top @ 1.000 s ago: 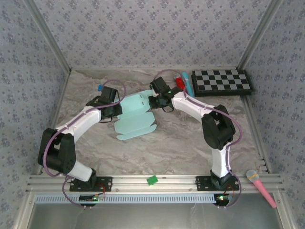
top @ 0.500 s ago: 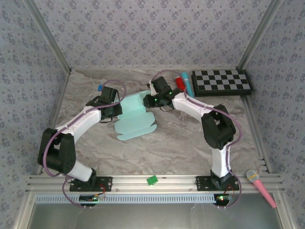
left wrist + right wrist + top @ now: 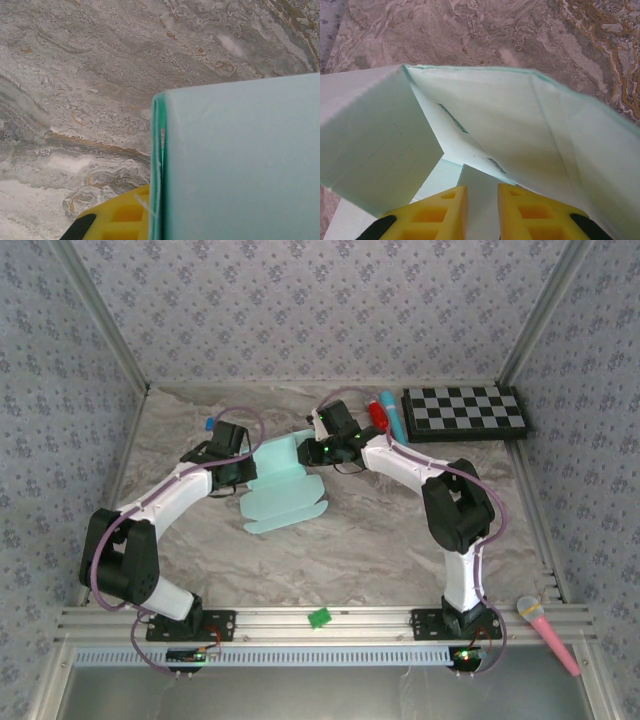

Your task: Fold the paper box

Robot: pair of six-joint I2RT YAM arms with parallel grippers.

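paper box [image 3: 285, 488]: is lying mostly flat at mid-table between my two grippers, long axis running near to far. Its far end is standing up in part-raised panels.
far end, right wrist view: the panels [image 3: 495, 115] are leaning inward around a hollow, not yet squared. One flap is hanging loose on the left.
left gripper [image 3: 245, 468]: is sitting at the sheet's left edge, pressed together and pinching it. In the left wrist view a folded edge [image 3: 240, 160] is running straight up from my yellow finger [image 3: 122, 217].
right gripper [image 3: 312, 453]: is reaching in from the right at the far end. The fingers [image 3: 445, 210] are standing a narrow gap apart, with pale card showing through the gap. I am judging it is not gripping anything.
key relation: the raised panels are lying directly ahead of my right gripper [image 3: 482, 192], so that arm is the nearer one for the coming fold. The left is anchoring the opposite edge.
surface: marbled table [image 3: 380, 530], flat, giving thin card little grip, so I am expecting sliding unless the left pinch holds.
room: a checkerboard [image 3: 465, 412] and a red-and-blue tube [image 3: 385, 413] are lying far right, side by side. A pink microphone [image 3: 547, 633] is resting on the near rail. Patterned walls are closing three sides.
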